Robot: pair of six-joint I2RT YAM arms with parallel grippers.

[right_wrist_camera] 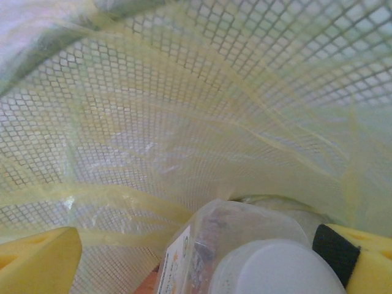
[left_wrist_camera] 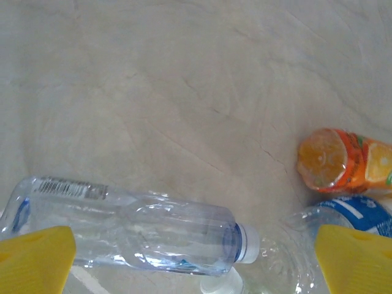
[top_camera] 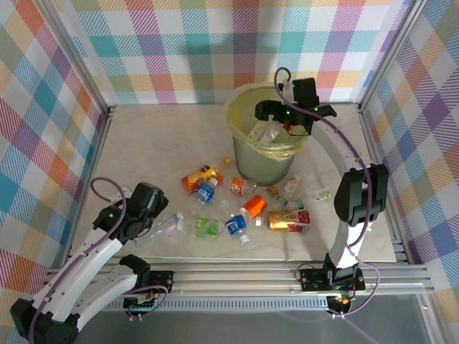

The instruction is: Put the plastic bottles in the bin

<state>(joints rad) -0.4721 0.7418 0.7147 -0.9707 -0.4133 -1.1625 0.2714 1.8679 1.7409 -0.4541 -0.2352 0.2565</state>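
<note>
now the right pincer [top_camera: 282,119] gapes over the bin [top_camera: 252,162]; left pincer [left_wrist_camera: 195,262] gapes over a clear bottle [left_wrist_camera: 138,231].

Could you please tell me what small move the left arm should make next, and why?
Probably rotate the left gripper before lowering: it hangs open, but the clear bottle lies on the table lengthwise along the line between its fingers, so closing now would likely pinch it end to end.

Bin [top_camera: 251,161] pale green; liner [right_wrist_camera: 184,122] yellow over diamond mesh. Left claw [left_wrist_camera: 196,260] pads yellow; between them clear bottle [left_wrist_camera: 122,233], blue collar, white cap. Orange-print bottle [left_wrist_camera: 340,160] ahead-right. Walls [top_camera: 215,50] pastel plaid.
</note>
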